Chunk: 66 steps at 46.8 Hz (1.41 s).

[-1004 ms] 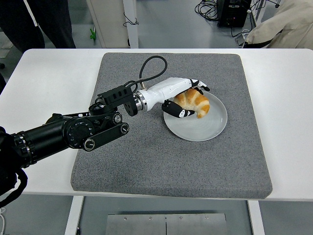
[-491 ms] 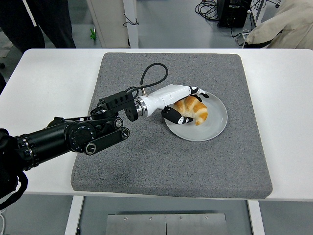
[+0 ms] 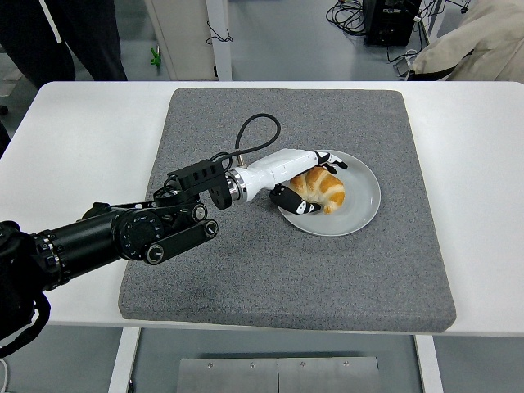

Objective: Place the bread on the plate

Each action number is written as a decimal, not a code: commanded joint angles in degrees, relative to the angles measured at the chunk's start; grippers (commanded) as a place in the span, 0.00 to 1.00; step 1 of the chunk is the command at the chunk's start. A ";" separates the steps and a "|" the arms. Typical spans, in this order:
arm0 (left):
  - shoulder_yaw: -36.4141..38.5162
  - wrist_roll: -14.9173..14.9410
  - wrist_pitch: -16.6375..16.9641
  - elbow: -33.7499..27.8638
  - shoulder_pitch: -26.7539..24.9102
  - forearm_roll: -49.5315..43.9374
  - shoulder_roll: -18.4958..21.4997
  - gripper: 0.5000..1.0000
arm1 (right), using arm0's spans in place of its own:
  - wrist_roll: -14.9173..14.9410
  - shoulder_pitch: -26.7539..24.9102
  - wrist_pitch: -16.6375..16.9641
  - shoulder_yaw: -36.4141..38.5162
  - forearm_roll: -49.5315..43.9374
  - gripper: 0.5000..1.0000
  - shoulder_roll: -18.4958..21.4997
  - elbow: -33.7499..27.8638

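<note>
person: dark trousers (image 3: 78, 37) at top left, behind the tabletop, cut off by the frame.
tabletop: white (image 3: 82, 139), carries a grey mat (image 3: 246, 270) across its middle.
left arm: black (image 3: 123, 233), comes in from the left edge and reaches over the mat; a black cable (image 3: 250, 131) loops above the white wrist.
left robot hand: (image 3: 307, 182) over the left part of the plate, fingers wrapped around the bread, thumb on the near side, other fingertips on the far side.
bread: golden croissant (image 3: 323, 187), lying on the plate, left of its centre, in the robot hand's grasp.
plate: round, white (image 3: 364, 201), on the mat, right of centre.
far right: beige cloth (image 3: 475, 41) at the top corner; can't tell what it is.
</note>
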 commanded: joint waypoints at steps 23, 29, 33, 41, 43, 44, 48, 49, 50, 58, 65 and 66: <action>-0.06 -0.71 -0.08 -0.09 0.37 -0.17 0.09 0.73 | 0.00 0.00 0.01 0.00 0.00 1.00 0.00 0.00; -0.15 -0.97 -0.26 -0.43 0.11 -0.17 0.36 0.80 | 0.00 0.00 0.10 0.00 0.00 1.00 0.00 0.00; -0.24 -1.76 -0.43 -0.88 0.02 -0.79 0.88 0.85 | 0.00 0.00 0.10 0.00 0.00 1.00 0.00 0.00; -0.76 -3.87 -0.70 -1.05 -0.42 -4.39 1.24 0.91 | 0.00 0.00 0.01 0.00 0.00 1.00 0.00 0.00; -0.94 -4.13 -0.70 -1.05 -0.60 -5.44 1.50 0.92 | 0.00 0.00 0.01 0.00 0.00 1.00 0.00 0.00; -0.94 -4.31 -0.70 -1.05 -0.60 -5.88 1.59 0.92 | 0.00 0.00 0.10 0.00 0.00 1.00 0.00 0.00; -1.20 -5.36 -0.79 -1.23 -0.68 -7.90 2.46 0.92 | 0.00 0.00 0.01 0.00 0.00 1.00 0.00 0.00; -1.29 -5.80 -0.79 -1.31 -0.77 -8.43 2.64 0.92 | 0.00 0.00 0.10 0.00 0.00 1.00 0.00 0.00; -1.55 -6.24 -0.79 -1.49 -0.77 -9.05 2.64 0.93 | 0.00 0.00 0.01 0.00 0.00 1.00 0.00 0.00; -3.84 -6.95 -0.79 -1.58 -1.47 -15.37 2.90 0.93 | 0.00 0.00 0.10 0.00 0.00 1.00 0.00 0.00; -4.81 -6.86 -0.79 -1.49 -3.05 -22.22 3.61 0.93 | 0.00 0.00 0.01 0.00 0.00 1.00 0.00 0.00; -4.72 -6.77 -0.87 -1.49 -3.41 -23.54 3.96 0.93 | 0.00 0.00 0.01 0.00 0.00 1.00 0.00 0.00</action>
